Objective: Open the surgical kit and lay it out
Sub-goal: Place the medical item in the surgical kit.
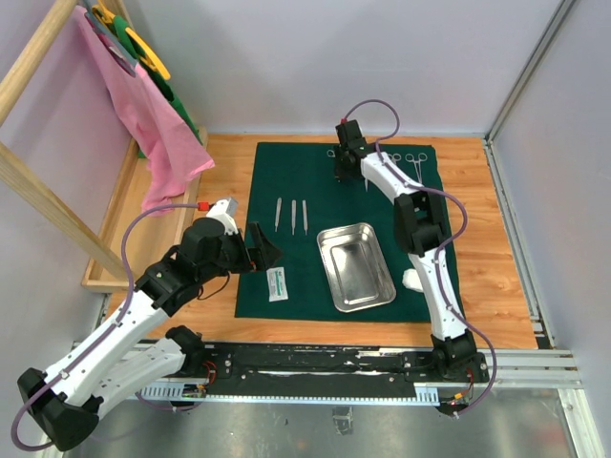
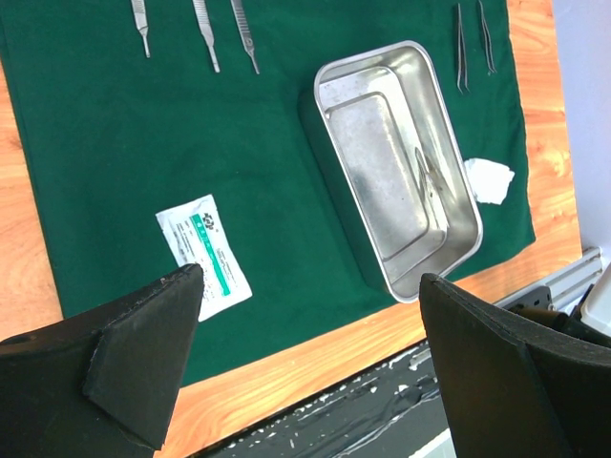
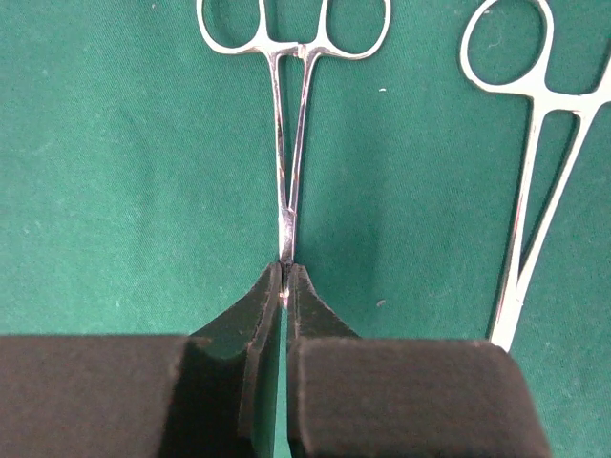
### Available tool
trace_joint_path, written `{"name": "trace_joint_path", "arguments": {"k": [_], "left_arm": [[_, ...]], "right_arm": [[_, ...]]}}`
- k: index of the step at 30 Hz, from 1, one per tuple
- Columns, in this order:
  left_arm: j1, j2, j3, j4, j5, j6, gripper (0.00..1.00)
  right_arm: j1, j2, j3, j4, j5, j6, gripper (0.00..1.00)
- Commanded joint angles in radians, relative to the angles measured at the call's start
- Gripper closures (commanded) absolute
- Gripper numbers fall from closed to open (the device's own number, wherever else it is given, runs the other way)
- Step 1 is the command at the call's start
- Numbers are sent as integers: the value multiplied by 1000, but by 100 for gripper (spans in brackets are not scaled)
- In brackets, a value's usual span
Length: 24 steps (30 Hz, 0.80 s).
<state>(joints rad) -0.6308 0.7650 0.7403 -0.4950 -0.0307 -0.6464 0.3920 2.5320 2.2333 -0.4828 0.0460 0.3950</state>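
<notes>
A dark green cloth [image 1: 286,176] lies flat on the middle of the worktop [image 1: 227,162], bearing a shiny steel tray [image 1: 355,272], three scalpel handles and a white packet [image 1: 278,283]. Right fingers [image 3: 250,322] pinch a slim clamp [image 3: 287,227] by its tip near the far edge. Left fingers [image 2: 143,334] stand wide apart toward the near-left corner.

A: What lies on the green cloth [image 1: 286,191]?
B: Centre, steel tray [image 1: 355,267]; left of it, three scalpel handles [image 1: 292,215] side by side and a white packet [image 1: 278,283]. Far edge: clamps [image 1: 412,162], the right gripper [image 1: 339,174] among them.
A: And the left gripper [image 1: 265,250]?
B: Over the cloth's left edge, beside the packet.
</notes>
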Motion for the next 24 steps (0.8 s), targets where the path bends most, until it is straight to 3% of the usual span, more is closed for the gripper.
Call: {"name": "trace_joint_path", "arguments": {"k": [1, 5, 12, 16, 20, 24], "left_arm": [[0, 5, 7, 21, -15, 18, 1], [0, 2, 9, 22, -16, 18, 1], [0, 10, 19, 17, -22, 18, 1], [0, 8, 36, 3, -39, 17, 1], [1, 5, 87, -37, -85, 26, 1], [0, 3, 155, -78, -140, 32, 1]], "right_arm": [[-15, 38, 49, 12, -32, 39, 95], [-18, 44, 47, 23, -44, 58, 92], [-17, 24, 30, 50, -69, 78, 72], [-18, -28, 17, 65, -95, 81, 70], [-19, -173, 44, 67, -131, 52, 66], [-23, -407, -27, 68, -152, 3, 55]]}}
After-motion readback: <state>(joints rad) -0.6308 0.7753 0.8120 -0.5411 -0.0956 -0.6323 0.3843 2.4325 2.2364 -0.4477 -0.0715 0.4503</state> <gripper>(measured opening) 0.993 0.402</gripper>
